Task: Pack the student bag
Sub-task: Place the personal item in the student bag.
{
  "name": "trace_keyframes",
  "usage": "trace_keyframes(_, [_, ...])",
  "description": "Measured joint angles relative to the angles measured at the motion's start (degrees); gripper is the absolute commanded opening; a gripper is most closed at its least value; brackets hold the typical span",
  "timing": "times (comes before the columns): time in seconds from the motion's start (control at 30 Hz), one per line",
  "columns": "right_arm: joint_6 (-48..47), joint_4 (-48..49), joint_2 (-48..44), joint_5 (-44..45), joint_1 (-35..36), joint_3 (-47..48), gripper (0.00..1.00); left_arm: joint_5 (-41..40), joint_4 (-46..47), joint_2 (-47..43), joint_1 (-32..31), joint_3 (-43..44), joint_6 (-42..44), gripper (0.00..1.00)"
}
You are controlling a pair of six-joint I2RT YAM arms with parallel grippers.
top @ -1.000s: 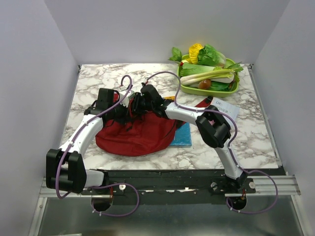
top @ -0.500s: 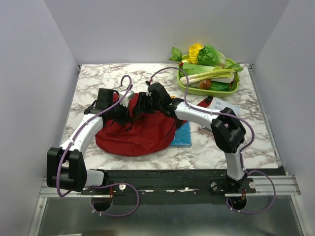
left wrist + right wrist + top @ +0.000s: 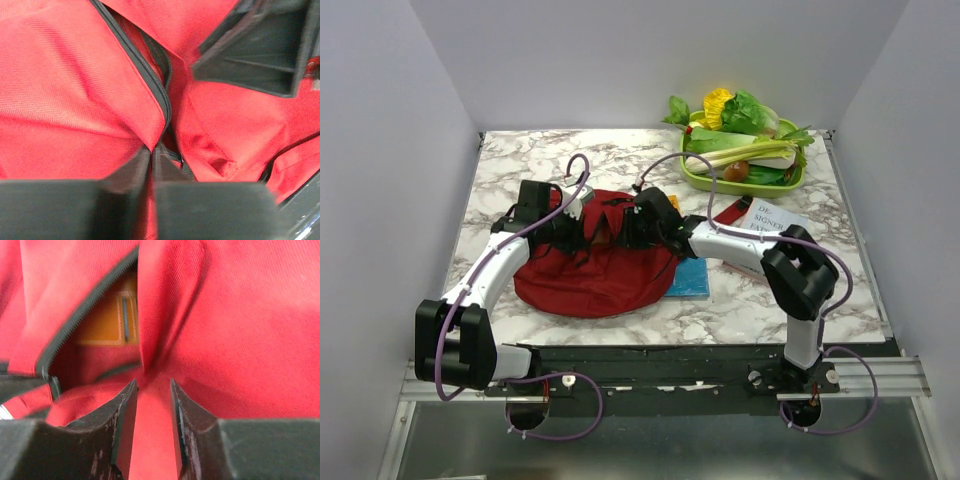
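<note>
One camera overlooks the counter from above and behind me; both wrist cameras look close-up at the student bag, shared by all.

Right gripper on the red bag, close in.
Two dark fingers rise from the bottom edge with a narrow gap, red cloth showing between them. Black zip runs diagonally at upper left, parted. Inside the opening is a flat orange thing with pale stitching and a grey slot. Red cloth fills the rest.
</note>
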Motion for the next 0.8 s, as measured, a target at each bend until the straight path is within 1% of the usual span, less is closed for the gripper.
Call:
trace_keyframes(0.07, [-0.9, 0.1, -3.2, 0.5, 0.0, -3.8, 0.53, 0.2, 0.0, 0.0, 0.0, 0.0, 0.5, 0.49])
trace_keyframes(0.1, [-1.5, 0.4, -4.7, 0.7, 0.0, -5.2, 0.54, 0.3, -0.2, 0.0, 0.0, 0.0, 1.2, 0.54])
trace_keyframes(0.13, [-2.1, 0.8, -6.4, 0.8, 0.0, -6.4, 0.55, 0.6, -0.5, -0.1, 0.0, 0.0, 1.5, 0.57])
trace_keyframes(0.17, [-2.4, 1.0, -7.4, 0.8, 0.0, -6.9, 0.56, 1.0, -1.1, -0.1, 0.0, 0.2, 2.5, 0.63])
trace_keyframes(0.27, [-3.8, 3.5, -11.0, 1.0, 0.4, -9.3, 0.57, 2.0, -4.1, -0.4, 0.0, 1.7, 5.1, 0.67])
trace_keyframes(0.43, [-4.9, 6.3, -13.9, 0.9, 2.8, -12.7, 0.57, 4.2, -10.6, -2.9, 0.5, 5.4, 13.0, 0.65])
trace_keyframes(0.47, [-5.0, 6.6, -14.0, 0.9, 3.3, -13.4, 0.57, 4.8, -12.7, -3.2, 0.5, 5.7, 15.8, 0.62])
trace_keyframes(0.53, [-5.0, 7.1, -14.0, 0.8, 3.9, -14.5, 0.57, 5.3, -14.5, -3.6, 0.5, 6.0, 18.3, 0.58])
trace_keyframes(0.57, [-5.0, 7.2, -14.0, 0.8, 4.2, -15.0, 0.57, 5.5, -16.3, -3.5, 0.5, 5.9, 20.5, 0.54])
trace_keyframes(0.63, [-4.9, 7.3, -14.0, 0.7, 4.5, -16.0, 0.57, 6.0, -19.6, -3.1, 0.5, 5.9, 24.1, 0.52])
trace_keyframes(0.7, [-4.7, 7.7, -14.1, 0.8, 4.5, -17.0, 0.57, 6.2, -22.2, -2.8, 0.5, 5.6, 27.7, 0.48])
trace_keyframes(0.8, [-4.5, 7.9, -14.7, 0.8, 4.5, -18.5, 0.56, 6.2, -24.2, -2.2, 0.5, 5.3, 30.8, 0.45])
